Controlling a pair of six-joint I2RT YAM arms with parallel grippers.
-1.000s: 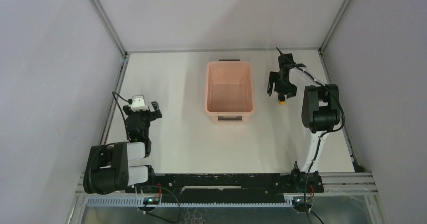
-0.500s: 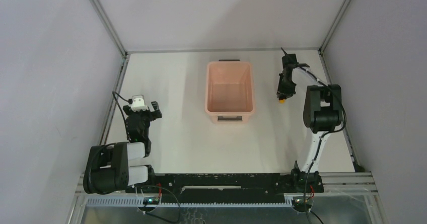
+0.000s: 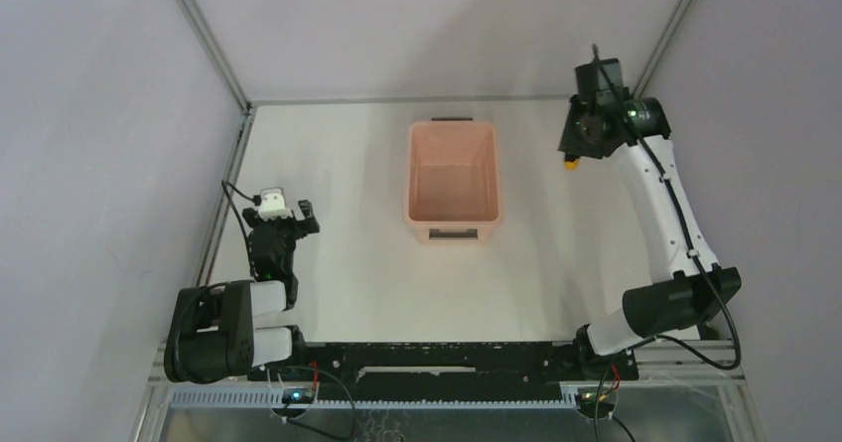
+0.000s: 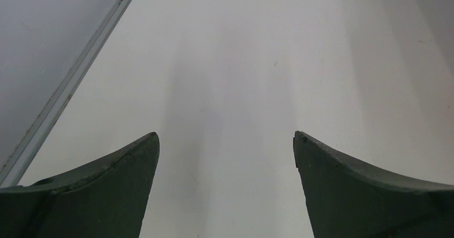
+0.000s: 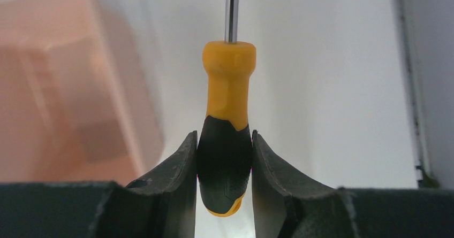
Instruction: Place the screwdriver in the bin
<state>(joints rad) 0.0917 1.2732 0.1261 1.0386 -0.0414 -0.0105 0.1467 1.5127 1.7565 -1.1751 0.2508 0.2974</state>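
Note:
The screwdriver has a yellow-orange and black handle and a thin metal shaft pointing away from the camera. My right gripper is shut on its black grip. From above, that gripper is raised at the back right, right of the bin, with the handle's yellow end showing below it. The bin is a pale salmon-pink tub at the table's middle back; its blurred wall fills the left of the right wrist view. My left gripper stands open over bare table at the near left.
Metal frame rails and grey walls close in the table on the left, back and right. The right wall edge runs well to the right of the held tool. White tabletop lies between the bin and the arm bases.
My right gripper closed on the screwdriver and lifted it off the table, rising and moving toward the back right as the arm stretched out. The left arm stayed still.

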